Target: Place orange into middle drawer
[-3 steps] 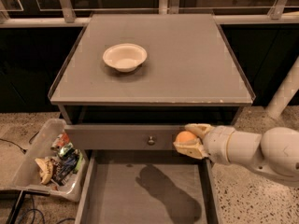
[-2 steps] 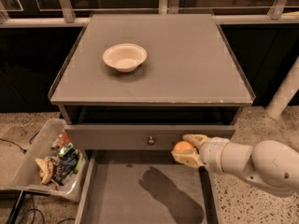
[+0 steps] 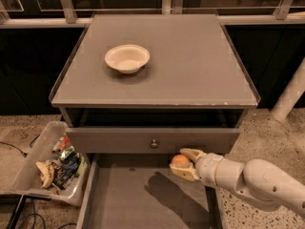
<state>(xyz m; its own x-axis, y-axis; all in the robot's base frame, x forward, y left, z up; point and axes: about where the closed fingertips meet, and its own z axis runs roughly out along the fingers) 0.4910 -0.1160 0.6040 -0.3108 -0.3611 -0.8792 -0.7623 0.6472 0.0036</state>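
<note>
The orange (image 3: 180, 160) is a small round fruit held between the cream fingers of my gripper (image 3: 184, 163), which reaches in from the lower right on a white arm. The gripper is shut on the orange and holds it above the back right part of the open middle drawer (image 3: 138, 199), just below the closed gray drawer front with the round knob (image 3: 154, 143). The drawer's flat gray floor shows the arm's shadow.
A cream-white bowl (image 3: 127, 57) sits on the gray cabinet top (image 3: 190, 61). A clear bin of snack packets (image 3: 52, 166) stands on the floor at the left of the drawer. A white post (image 3: 290, 97) rises at the right.
The gripper with the orange has moved left and down, from beside the upper drawer front to over the open middle drawer.
</note>
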